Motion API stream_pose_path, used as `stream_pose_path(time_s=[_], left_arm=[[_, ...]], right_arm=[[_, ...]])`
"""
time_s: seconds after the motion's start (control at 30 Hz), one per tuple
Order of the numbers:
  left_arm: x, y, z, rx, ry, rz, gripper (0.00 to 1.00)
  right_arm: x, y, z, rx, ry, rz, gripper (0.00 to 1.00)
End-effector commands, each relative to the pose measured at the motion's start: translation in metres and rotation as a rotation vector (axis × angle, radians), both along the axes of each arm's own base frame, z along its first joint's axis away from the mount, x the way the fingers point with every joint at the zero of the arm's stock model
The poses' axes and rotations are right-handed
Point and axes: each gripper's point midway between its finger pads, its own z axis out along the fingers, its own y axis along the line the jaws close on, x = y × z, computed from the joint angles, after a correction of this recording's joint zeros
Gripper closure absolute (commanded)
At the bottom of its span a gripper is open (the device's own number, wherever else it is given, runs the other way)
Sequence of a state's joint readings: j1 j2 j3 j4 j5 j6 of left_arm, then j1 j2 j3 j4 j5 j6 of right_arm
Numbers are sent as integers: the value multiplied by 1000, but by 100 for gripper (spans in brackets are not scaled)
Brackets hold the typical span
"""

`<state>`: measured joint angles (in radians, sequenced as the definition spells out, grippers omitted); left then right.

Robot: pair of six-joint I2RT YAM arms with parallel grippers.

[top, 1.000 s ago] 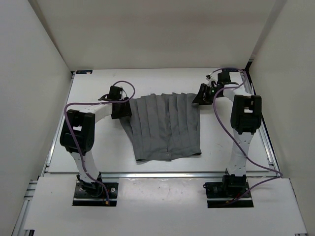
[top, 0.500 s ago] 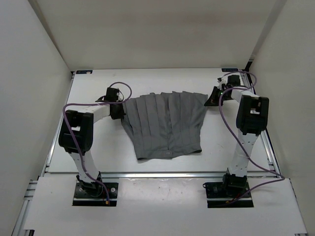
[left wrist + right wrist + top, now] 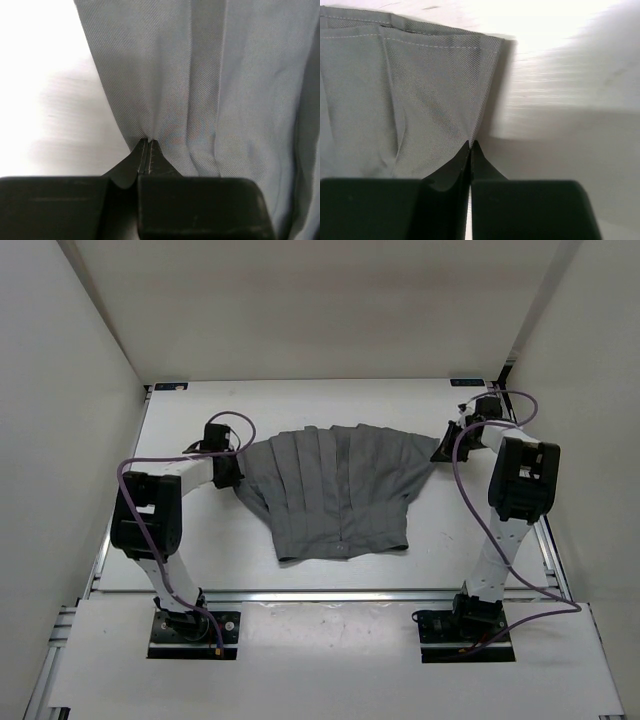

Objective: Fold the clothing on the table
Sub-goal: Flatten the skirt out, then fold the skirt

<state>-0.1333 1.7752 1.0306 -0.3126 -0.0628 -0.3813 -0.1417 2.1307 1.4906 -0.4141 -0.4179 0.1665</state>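
At the near edge of the white table (image 3: 200,540), beyond a metal rail (image 3: 330,593) that crosses the overhead view, the left arm (image 3: 150,520) rises from 7 o'clock and the right arm (image 3: 520,480) from 5 o'clock, both reaching away toward a grey pleated skirt (image 3: 335,490) spread flat at the table's centre. Its narrower edge lies nearest the bases, and the pleats run from it toward 12 o'clock, fanning out to a wider far edge. The left gripper (image 3: 230,468) sits at the skirt's 10 o'clock corner. The left wrist camera shows this gripper (image 3: 149,142) clenched, its black tips pressed together on a pinch of the grey cloth (image 3: 210,75), with creases gathering into the bite and bare table (image 3: 45,100) at 9 o'clock. The right gripper (image 3: 441,452) sits at the skirt's 2 o'clock corner. From the right wrist camera it (image 3: 470,145) is likewise clamped tight on the fabric's side edge, with the stitched hem of the skirt (image 3: 405,90) running across at 11 o'clock and white table (image 3: 570,90) at 3 o'clock. The skirt lies stretched between the two claws along its far edge, and the rest rests on the surface. Farthest off, at 12 o'clock, a plain white wall (image 3: 300,310) closes the scene.
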Motion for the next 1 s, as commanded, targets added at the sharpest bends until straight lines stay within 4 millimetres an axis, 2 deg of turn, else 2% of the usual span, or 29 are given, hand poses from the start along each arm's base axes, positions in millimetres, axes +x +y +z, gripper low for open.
stream_pose_path(time_s=[0.0, 0.03, 0.07, 0.1, 0.13, 0.2, 0.23, 0.27, 0.3, 0.33, 0.4, 0.43, 0.47, 0.53, 0.57, 0.6, 0.7, 0.73, 0.8, 0.83, 0.87, 0.97], left_arm=[[-2, 10, 16, 18, -42, 19, 97], [0, 9, 20, 15, -52, 13, 93], [-1, 12, 20, 7, -52, 27, 87], [0, 9, 22, 5, -64, 15, 72], [-3, 10, 21, 6, -58, 22, 60], [-1, 12, 32, 16, -85, 38, 7], [1, 15, 42, 29, -113, 51, 1], [-1, 20, 48, 43, -131, 63, 2], [1, 20, 66, 41, -183, 68, 2], [1, 24, 73, 47, -207, 81, 2], [-1, 20, 104, 13, -311, 74, 1], [-6, 14, 107, -10, -319, 60, 1], [-11, 7, 119, -36, -347, 37, 1], [-29, -22, 122, -50, -322, -62, 1], [-42, -27, 118, -39, -284, -81, 2], [-61, -44, 111, -58, -232, -144, 1], [-108, -75, 85, -153, -110, -230, 2], [-121, -82, 80, -194, -97, -236, 1], [-148, -98, 70, -284, -49, -248, 1], [-162, -99, 56, -295, -11, -249, 1], [-167, -101, 57, -319, -18, -237, 1], [-190, -97, 38, -354, 3, -222, 1]], right_arm=[[6, -24, 20, -45, -44, -60, 100], [5, -24, 20, -37, -40, -67, 99], [4, -23, 22, -31, -44, -60, 89], [7, -23, 26, -30, -56, -63, 63], [7, -23, 32, -25, -64, -68, 48], [8, -23, 48, -21, -99, -69, 4], [6, -22, 56, -32, -114, -65, 1], [4, -22, 60, -44, -121, -67, 0], [2, -19, 72, -54, -148, -49, 1], [-3, -17, 81, -65, -166, -29, 1], [-17, -5, 86, -56, -153, 22, 1], [-31, 2, 87, -26, -130, 59, 1], [-47, 16, 89, 13, -110, 110, 1], [-73, 25, 85, 60, -62, 152, 1], [-90, 33, 81, 86, -31, 191, 1], [-101, 34, 80, 108, -11, 212, 2], [-152, 57, 75, 250, 46, 313, 3], [-158, 61, 79, 251, 38, 334, 2], [-183, 71, 77, 259, 77, 360, 1], [-186, 75, 74, 246, 85, 366, 1], [-192, 74, 70, 221, 94, 346, 1], [-209, 79, 60, 179, 127, 368, 1]])
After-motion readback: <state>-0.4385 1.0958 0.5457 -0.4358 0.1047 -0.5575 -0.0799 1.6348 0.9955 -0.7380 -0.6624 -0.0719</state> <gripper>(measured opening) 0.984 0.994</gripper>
